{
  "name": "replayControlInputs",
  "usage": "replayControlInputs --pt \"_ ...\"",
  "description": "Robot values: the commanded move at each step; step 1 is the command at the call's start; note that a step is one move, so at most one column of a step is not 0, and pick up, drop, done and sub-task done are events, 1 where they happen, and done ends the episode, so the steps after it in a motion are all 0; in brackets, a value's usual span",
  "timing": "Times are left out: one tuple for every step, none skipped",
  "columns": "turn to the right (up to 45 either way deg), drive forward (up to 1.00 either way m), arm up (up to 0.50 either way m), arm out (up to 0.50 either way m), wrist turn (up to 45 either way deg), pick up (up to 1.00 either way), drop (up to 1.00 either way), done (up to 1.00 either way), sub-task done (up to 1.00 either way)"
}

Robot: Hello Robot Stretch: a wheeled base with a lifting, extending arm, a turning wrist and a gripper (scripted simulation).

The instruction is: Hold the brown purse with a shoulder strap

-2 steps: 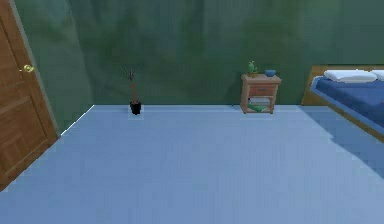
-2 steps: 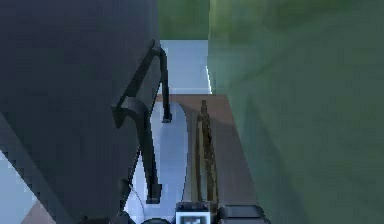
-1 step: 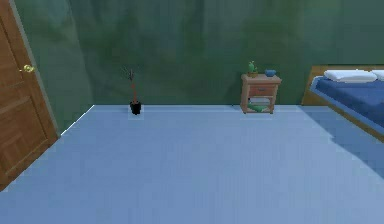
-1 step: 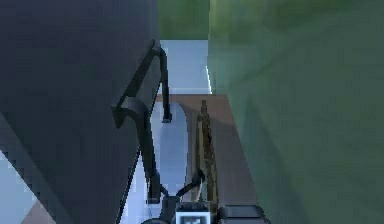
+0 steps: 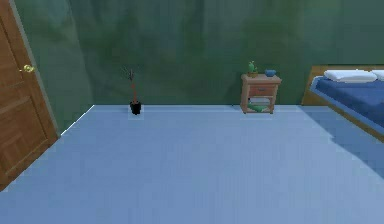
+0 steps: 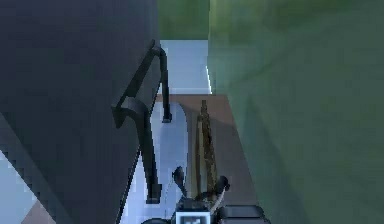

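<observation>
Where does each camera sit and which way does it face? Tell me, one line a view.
Forward view: on the robot, facing ahead and somewhat down across the floor to a nightstand and bed; own body: none.
Arm side view: on the arm just behind the gripper, facing ahead and down between a dark panel and green wall; the gripper shows at bottom.
Shared: a green wall and pale floor.

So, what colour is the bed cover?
The bed cover is blue; the forward view shows it best.
</observation>
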Motion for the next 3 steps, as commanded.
replayControlInputs --pt "0.0 0.00 0.00 0.00 0.0 1.00 0.00 0.00 0.00" --pt "0.0 0.00 0.06 0.00 0.0 0.00 0.00 0.00 0.00" --pt "0.0 0.00 0.00 0.00 0.0 0.00 0.00 1.00 0.00"
